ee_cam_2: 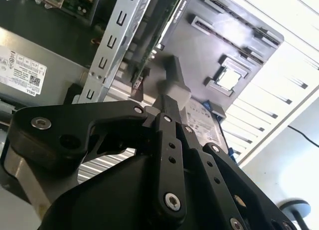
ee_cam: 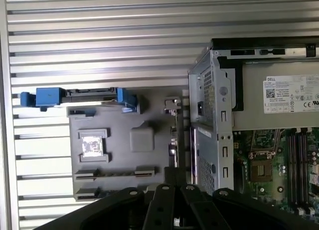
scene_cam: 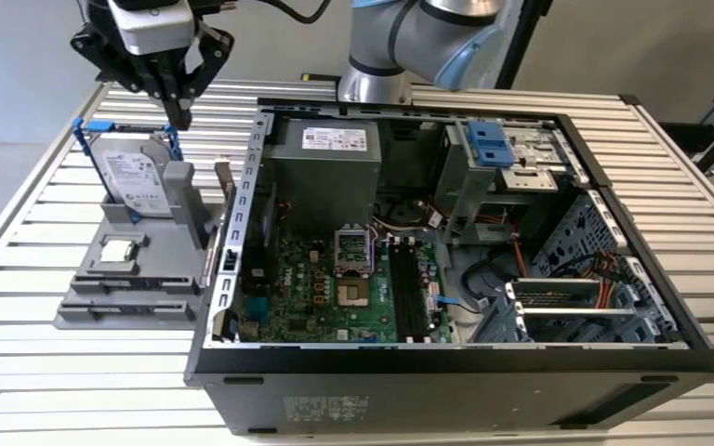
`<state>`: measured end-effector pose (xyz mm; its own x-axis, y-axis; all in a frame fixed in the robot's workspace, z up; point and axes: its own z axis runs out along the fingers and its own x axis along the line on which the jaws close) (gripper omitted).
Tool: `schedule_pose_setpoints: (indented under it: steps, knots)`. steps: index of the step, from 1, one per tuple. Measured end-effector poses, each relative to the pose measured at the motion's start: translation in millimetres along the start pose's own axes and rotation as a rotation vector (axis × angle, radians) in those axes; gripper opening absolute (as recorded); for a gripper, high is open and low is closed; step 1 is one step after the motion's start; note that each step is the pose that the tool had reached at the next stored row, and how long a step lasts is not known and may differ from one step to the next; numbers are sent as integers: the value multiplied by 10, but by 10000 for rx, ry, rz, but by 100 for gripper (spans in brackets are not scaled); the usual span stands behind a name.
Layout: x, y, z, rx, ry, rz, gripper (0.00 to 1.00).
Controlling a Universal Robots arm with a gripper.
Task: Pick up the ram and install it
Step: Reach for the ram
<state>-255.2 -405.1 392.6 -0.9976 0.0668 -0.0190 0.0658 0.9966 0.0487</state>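
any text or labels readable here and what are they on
power supply label: print too small to read
hard drive label: too small to read
case sticker, on the outer panel: blurred, unreadable

the counter (scene_cam: pixel 34 372) is white with stripes. the tray (scene_cam: pixel 165 251) is grey. the board (scene_cam: pixel 308 279) is green. the case (scene_cam: pixel 456 381) is black.

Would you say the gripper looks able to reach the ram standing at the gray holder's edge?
Probably yes: the ram stands on edge, top exposed, with the gripper shut above the holder; the case wall close beside it leaves little room.
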Motion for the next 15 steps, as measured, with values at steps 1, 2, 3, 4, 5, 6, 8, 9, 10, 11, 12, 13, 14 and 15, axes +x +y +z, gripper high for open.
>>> schedule_pose_setpoints:
  steps: [1,2,3,4,5,6,8,9,10,11,12,13,14,15]
  knots:
    - [28,-3,-1,0,0,-4,0]
    - [56,-6,-2,0,1,-8,0]
    - [84,-9,-2,-1,0,-13,0]
    - [113,-12,-3,-1,1,-19,0]
    - [142,-14,-3,-1,1,-26,0]
    - [170,-17,-4,0,2,-40,0]
    - [219,-21,-5,-2,4,-91,0]
    - [238,-23,-6,-2,7,-126,0]
    - [258,-25,-6,-3,9,-170,0]
    - [275,-26,-6,-4,10,-212,0]
    - [291,-27,-7,-5,12,-257,0]
    - [307,-29,-7,-6,15,-309,0]
    - [323,-30,-8,-6,18,-357,0]
    - [338,-31,-8,-8,20,-408,0]
